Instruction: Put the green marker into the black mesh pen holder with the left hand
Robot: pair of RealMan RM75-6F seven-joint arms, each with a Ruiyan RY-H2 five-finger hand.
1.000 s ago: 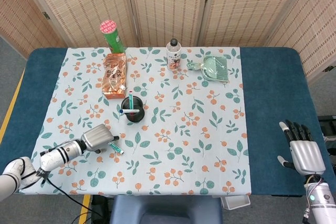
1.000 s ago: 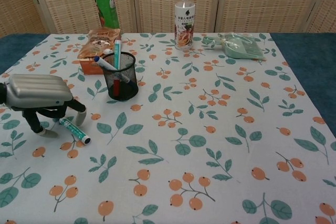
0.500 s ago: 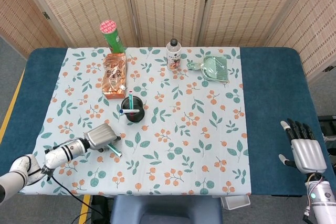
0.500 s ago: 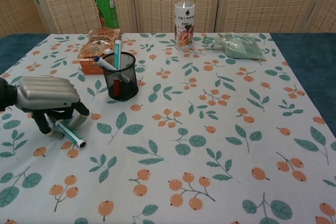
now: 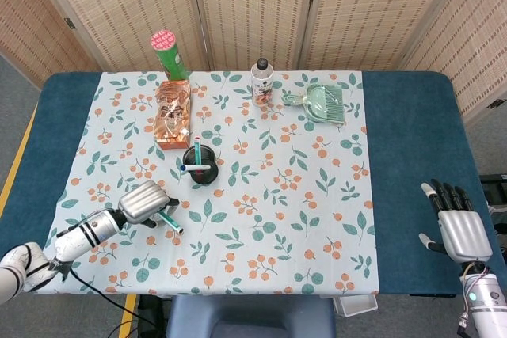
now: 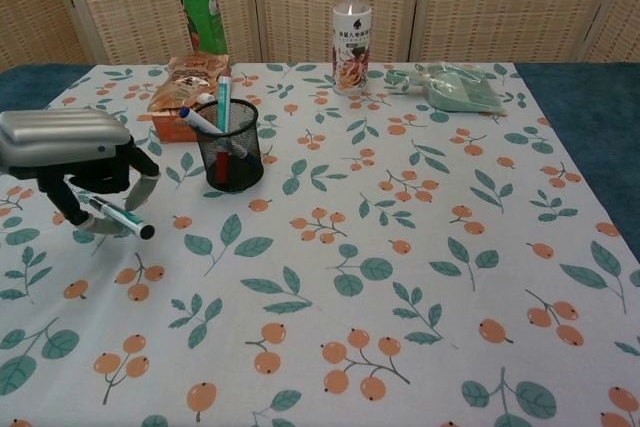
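Floral cloth covers the counter (image 5: 412,156). Near its front-left corner the green marker (image 6: 118,217) is held lifted, pinched in the left hand (image 6: 70,152); carrying to the black mesh pen holder (image 6: 229,145) and tipping upright is needed next.

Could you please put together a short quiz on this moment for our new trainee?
1. True or false: the left hand holds the green marker clear of the tablecloth.
2. What stands right behind the black mesh pen holder? A) snack bag B) dustpan C) bottle
3. Fill in: the right hand hovers open over the ___ table edge, holding nothing.

Key
1. True: its shadow lies on the cloth under it.
2. A: the snack bag; the bottle and dustpan stand further right.
3. Blue: the blue table edge.
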